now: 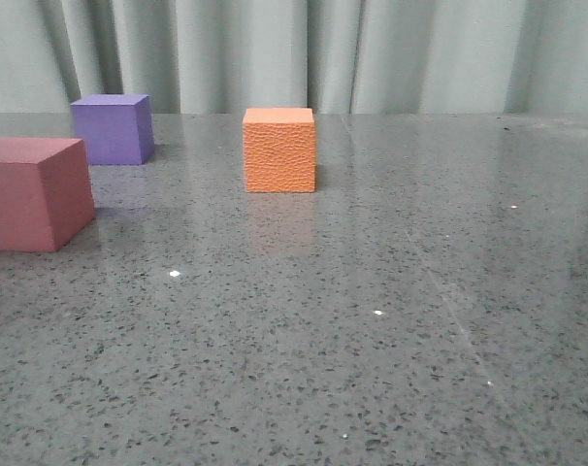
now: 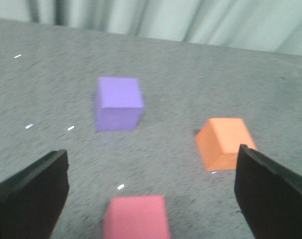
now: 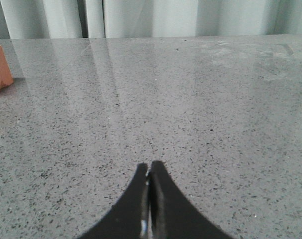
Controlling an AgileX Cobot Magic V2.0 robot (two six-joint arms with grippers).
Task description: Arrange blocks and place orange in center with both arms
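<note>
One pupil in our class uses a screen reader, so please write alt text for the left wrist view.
Three foam cubes sit apart on a speckled grey table: a purple cube farthest, an orange cube off to one side, and a pink-red cube nearest, between the open fingers of the left pincer. Pale curtains hang behind.

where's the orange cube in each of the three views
Front view: orange cube near the middle, right of the purple cube.
Left wrist view: orange cube by the finger on the right.
Right wrist view: only its corner at the left edge.
Shared landmark: the pale curtain.
</note>
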